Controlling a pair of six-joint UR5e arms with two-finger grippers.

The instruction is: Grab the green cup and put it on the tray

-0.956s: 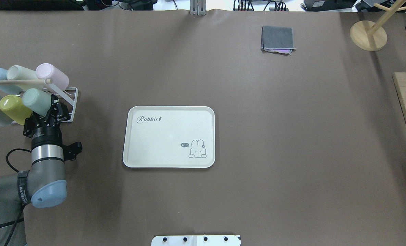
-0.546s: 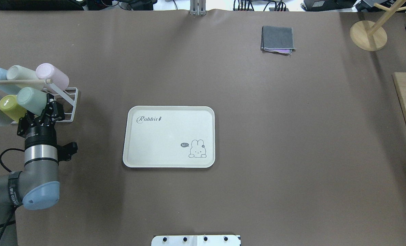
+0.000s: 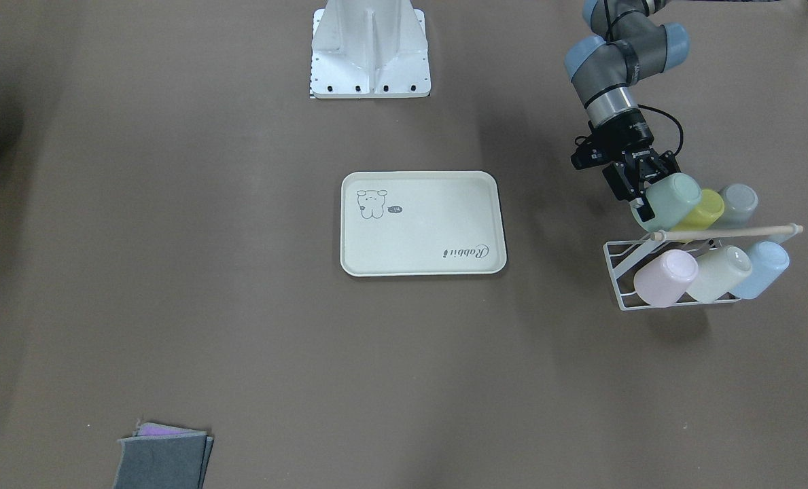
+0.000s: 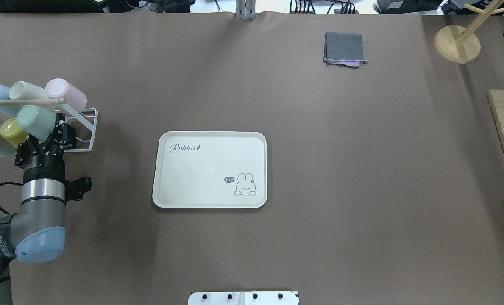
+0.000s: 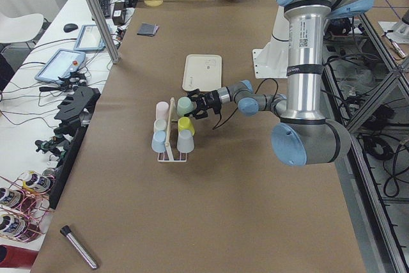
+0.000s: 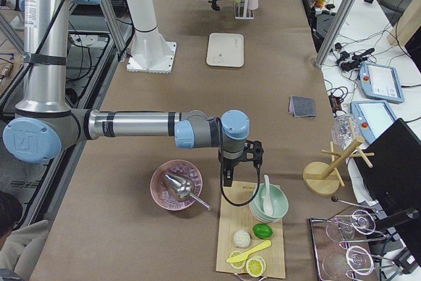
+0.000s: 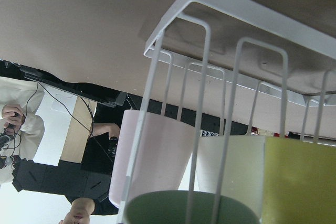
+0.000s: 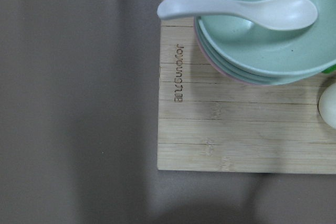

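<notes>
At rack [image 4: 84,127], 9 o'clock of tray [image 4: 209,169]: green cup [image 4: 35,120], between left gripper's opening fingers. Grasp, carry and set-down on tray outstanding.

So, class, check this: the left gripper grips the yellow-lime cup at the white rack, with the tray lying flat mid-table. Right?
Wrong cup. The overhead exterior view shows the left gripper open around the green cup, beside the yellow-lime cup, at the white rack, with the tray lying flat mid-table.
</notes>
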